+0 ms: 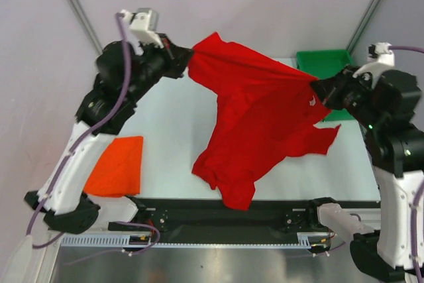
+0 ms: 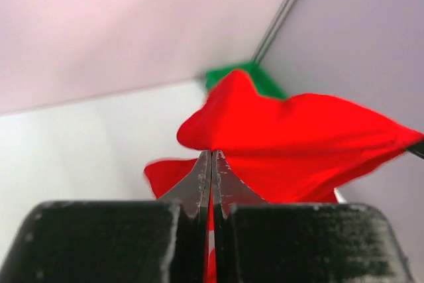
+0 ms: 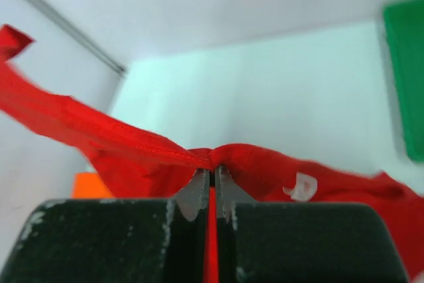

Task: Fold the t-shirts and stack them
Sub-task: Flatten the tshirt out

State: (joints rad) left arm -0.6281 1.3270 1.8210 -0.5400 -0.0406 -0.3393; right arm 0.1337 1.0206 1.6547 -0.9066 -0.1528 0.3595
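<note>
The red t-shirt (image 1: pixel 258 111) hangs stretched in the air between both arms, its lower part drooping toward the near edge of the table. My left gripper (image 1: pixel 186 56) is shut on its upper left edge; in the left wrist view red cloth (image 2: pixel 298 137) is pinched between the closed fingertips at the left gripper (image 2: pixel 212 157). My right gripper (image 1: pixel 317 87) is shut on the shirt's right edge, the hem (image 3: pixel 132 140) bunched at the right gripper (image 3: pixel 213 170). The orange t-shirt (image 1: pixel 118 167) lies folded as a rectangle at the table's near left.
A green plastic tray (image 1: pixel 324 64) stands at the far right of the white table (image 1: pixel 169 130), just behind the right gripper. A black rail (image 1: pixel 218 213) runs along the near edge. Walls close in behind and at both sides.
</note>
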